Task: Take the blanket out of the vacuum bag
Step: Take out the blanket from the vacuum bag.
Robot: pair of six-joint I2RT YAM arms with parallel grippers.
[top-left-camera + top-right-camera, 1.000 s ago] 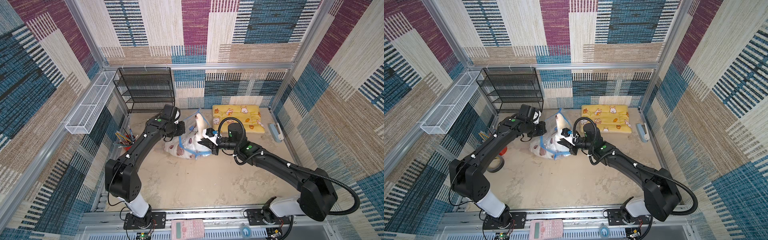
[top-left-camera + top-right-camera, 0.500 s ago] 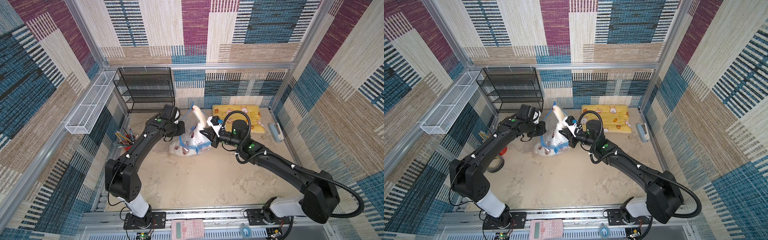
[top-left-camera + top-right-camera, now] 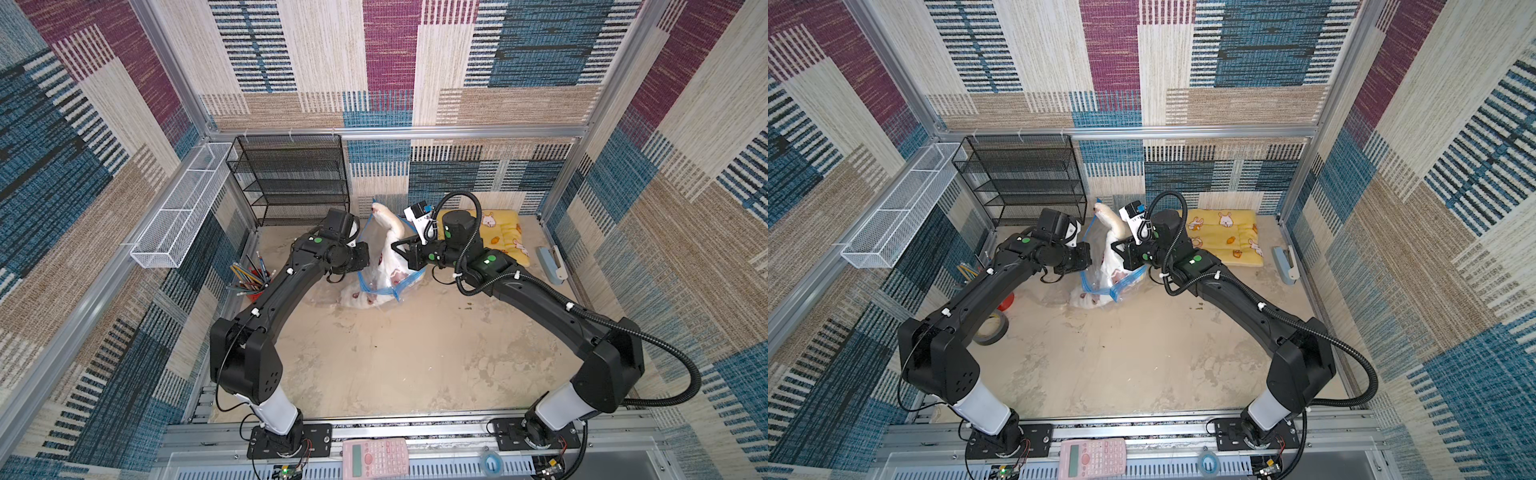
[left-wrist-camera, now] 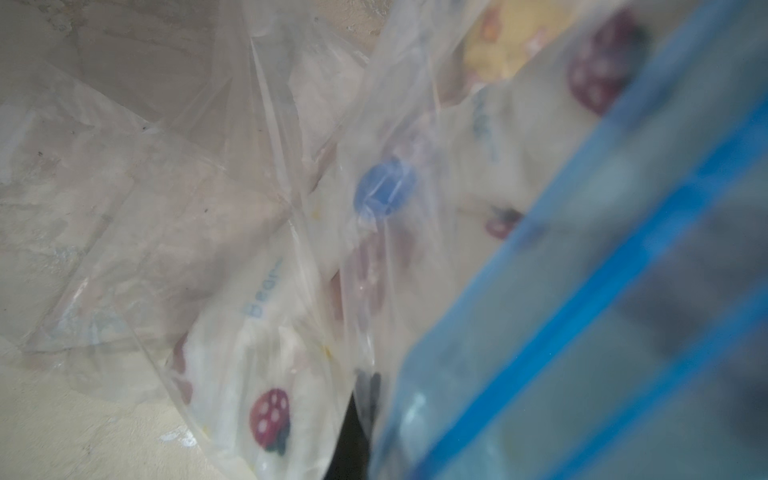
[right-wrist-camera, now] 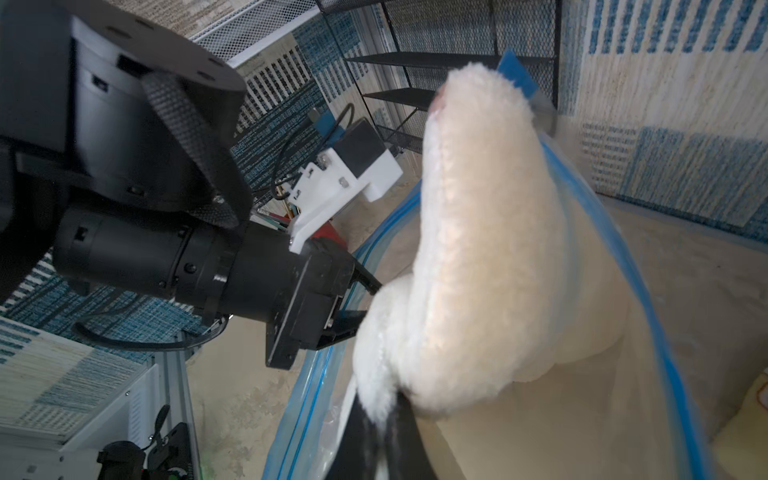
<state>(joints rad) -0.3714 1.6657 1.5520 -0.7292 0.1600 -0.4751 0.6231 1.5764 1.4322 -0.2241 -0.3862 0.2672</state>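
In the frame's centre the left fingers [image 5: 365, 283] seem pressed on the blue rim of the vacuum bag [image 4: 291, 166], anchoring it; the right fingers [image 5: 358, 449] pinch the white blanket [image 3: 388, 232], so it stands half out.

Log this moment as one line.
phase: extraction | left hand: shut on vacuum bag rim | right hand: shut on blanket | blanket: partly out, rest inside

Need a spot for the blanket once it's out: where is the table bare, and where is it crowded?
Bare: the broad middle of the table, from the vacuum bag to the front rail. Crowded: the back, with the black rack and yellow pad; the stapler by the right wall, the pencil cup by the left.
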